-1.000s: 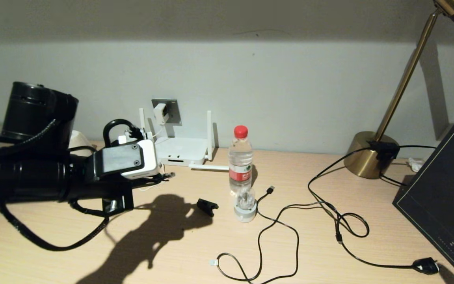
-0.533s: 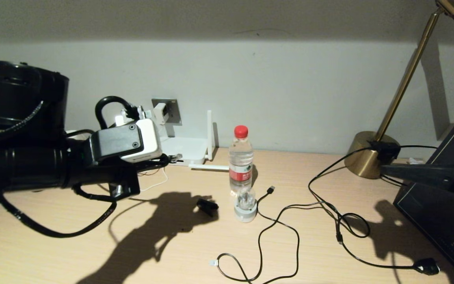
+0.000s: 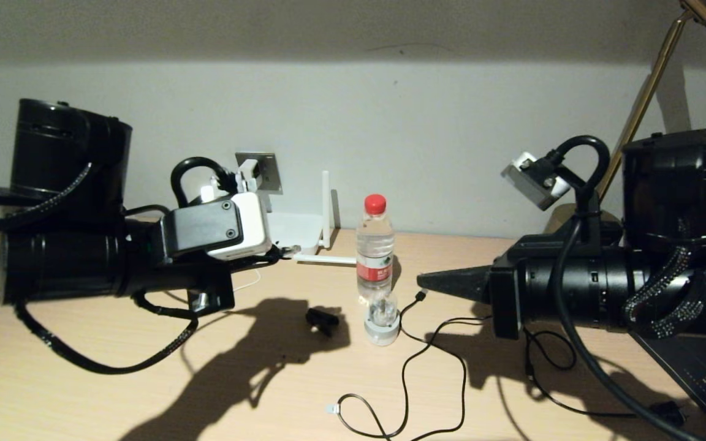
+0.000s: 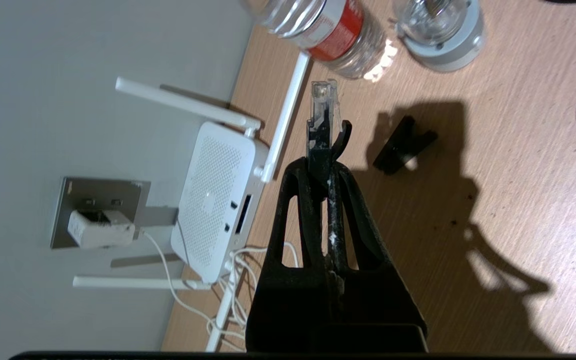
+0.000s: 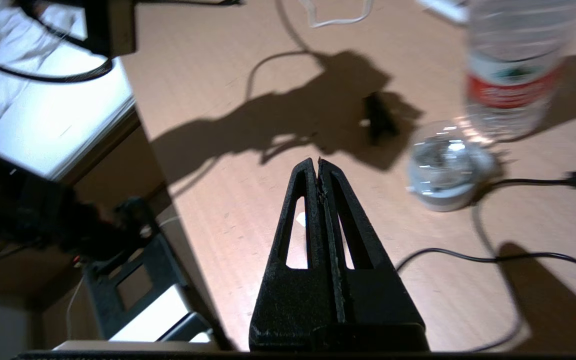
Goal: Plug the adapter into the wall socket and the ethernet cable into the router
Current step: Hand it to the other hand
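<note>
At centre-right of the head view, the right end effector (image 3: 421, 280) now fills a space that was bare a second ago: its arm has swung in from the right edge and the closed, empty tip points left toward the water bottle (image 3: 374, 245). From its own wrist camera the two fingers (image 5: 313, 172) press flat together with nothing between them, above the bare table (image 5: 248, 200).

Left of centre, the left end effector (image 4: 325, 135) has risen a little and shifted right, closer to the router (image 3: 295, 229). It is clamped on the clear plug of the ethernet cable (image 4: 322, 100), which sticks out past the fingertips, lying just beside the router's side antenna and not yet in the dark port slot (image 4: 245, 214) on the box's front.

Upper left of centre in the head view, the adapter (image 3: 249, 173) sits against the wall socket (image 3: 261, 173); the left wrist view shows it seated on the plate, cord trailing down. So the power half looks finished, and what remains is lining up the plug with the port; the right arm's arrival suggests it may be coming to steady something, though that is only a guess.
</note>
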